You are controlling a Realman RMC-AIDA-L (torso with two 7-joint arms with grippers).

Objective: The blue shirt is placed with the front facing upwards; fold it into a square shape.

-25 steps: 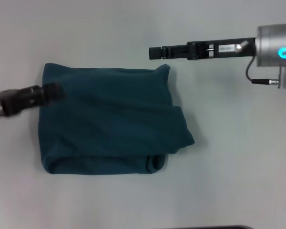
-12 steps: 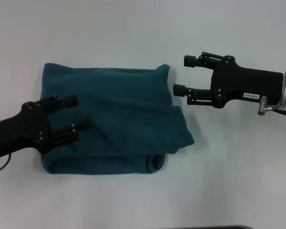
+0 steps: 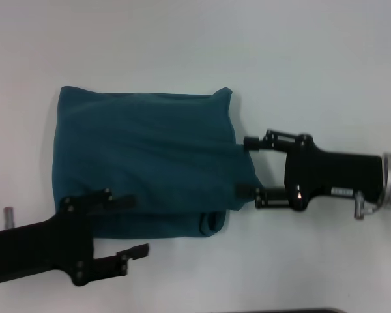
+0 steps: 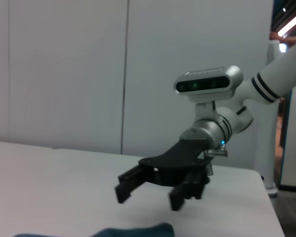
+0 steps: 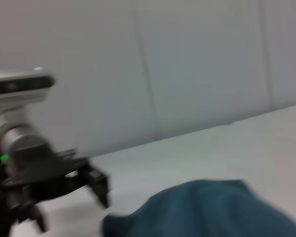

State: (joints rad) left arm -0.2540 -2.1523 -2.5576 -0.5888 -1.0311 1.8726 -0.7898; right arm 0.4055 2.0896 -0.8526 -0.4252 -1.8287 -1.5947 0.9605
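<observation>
Head view is showing the blue shirt [image 3: 150, 163] lying folded in the middle of the white worktop [image 3: 313, 65], already a rough rectangle. Over the last second both arms have been swinging in and turning: the left end effector [image 3: 131, 225], earlier at the cloth's left edge, is now sitting at the lower left of the frame with its fingers spread, straddling the shirt's bottom edge. The right end effector [image 3: 249, 165], earlier above the upper right corner, is now reaching in from the right, fingers apart around the flap that is sticking out on that side. Neither is gripping anything yet. This is looking like preparation for a tidying fold. The shirt is showing plain teal cloth, wrinkled, with a loose lump at its lower right.
</observation>
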